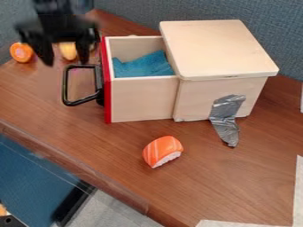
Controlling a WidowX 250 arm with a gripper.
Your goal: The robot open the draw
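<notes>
Gripper [64, 60] is hanging at upper left, pointing down, fingers standing wide apart; seeing nothing pinched in it. It's hovering by the upper part of the black handle [66, 86]; can't tell if a tip is touching. That spread is probably leaving room to clear the handle without dragging it.

Drawer [142, 99] is sticking well out of the wooden box [219, 48], red front [107, 88] facing left, so the opening job is looking done or nearly. Blue cloth [142, 65] is lying inside, maybe padding the bottom. Grey tape [226, 117] is running from the box's side onto the table [237, 177], presumably anchoring it against the pull.

Next move: I'm guessing backing off upward; snagging the handle is the main risk.

Toy sushi [163, 150] is lying in front of the drawer, an orange round piece [21, 52] and a yellow piece [67, 52] are lying behind the gripper, all outside the handle's loop.
</notes>
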